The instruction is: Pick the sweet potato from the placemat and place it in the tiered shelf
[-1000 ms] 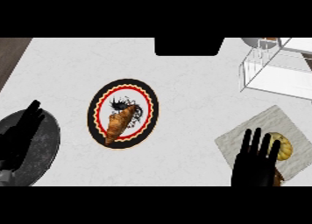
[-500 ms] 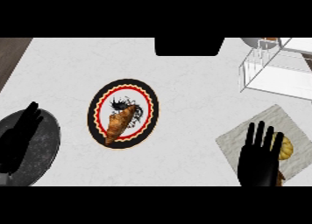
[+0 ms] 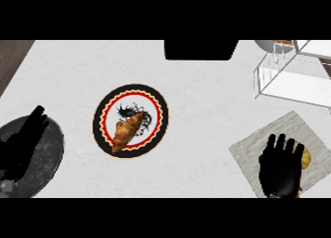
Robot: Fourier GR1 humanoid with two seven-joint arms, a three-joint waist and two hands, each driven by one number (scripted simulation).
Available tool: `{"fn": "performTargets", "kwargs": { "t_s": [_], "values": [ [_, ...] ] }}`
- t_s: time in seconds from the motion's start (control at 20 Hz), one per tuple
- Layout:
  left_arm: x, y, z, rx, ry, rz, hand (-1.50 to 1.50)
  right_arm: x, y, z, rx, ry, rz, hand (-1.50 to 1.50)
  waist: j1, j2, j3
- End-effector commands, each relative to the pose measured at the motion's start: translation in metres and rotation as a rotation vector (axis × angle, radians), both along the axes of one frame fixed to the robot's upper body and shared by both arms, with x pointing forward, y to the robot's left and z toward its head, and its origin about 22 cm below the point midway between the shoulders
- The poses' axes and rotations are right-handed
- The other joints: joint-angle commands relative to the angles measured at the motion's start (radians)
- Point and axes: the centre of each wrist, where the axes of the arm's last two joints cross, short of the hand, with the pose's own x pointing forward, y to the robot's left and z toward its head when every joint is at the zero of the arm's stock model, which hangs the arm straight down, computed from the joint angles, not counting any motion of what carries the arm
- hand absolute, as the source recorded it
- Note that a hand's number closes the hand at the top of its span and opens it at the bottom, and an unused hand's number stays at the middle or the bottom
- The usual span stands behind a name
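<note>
The right hand (image 3: 281, 168), fingers starting to curl, hovers palm-down over the grey placemat (image 3: 254, 148), covering most of the sweet potato (image 3: 305, 159); only a yellow-orange edge shows beside it. The root is probably stiff, fairly heavy and rounded, so grasping around its middle seems best. The white wire tiered shelf (image 3: 295, 76) stands beyond. The left hand (image 3: 24, 144) rests open at the view's left.
</note>
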Motion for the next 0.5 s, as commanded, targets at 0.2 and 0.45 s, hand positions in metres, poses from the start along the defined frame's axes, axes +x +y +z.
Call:
{"fn": "performTargets", "kwargs": {
  "t_s": [0.2,0.45],
  "values": [
    [-0.004,-0.005,0.001,-0.005,-0.004,-0.011,0.00,0.011,-0.005,-0.021,-0.047,0.045,0.032,1.50,0.001,0.007,0.008],
    [-0.006,0.000,0.002,0.017,-0.005,0.000,0.00,-0.008,-0.018,-0.022,-0.102,0.027,0.087,1.50,-0.001,0.006,0.008]
  ]
}}
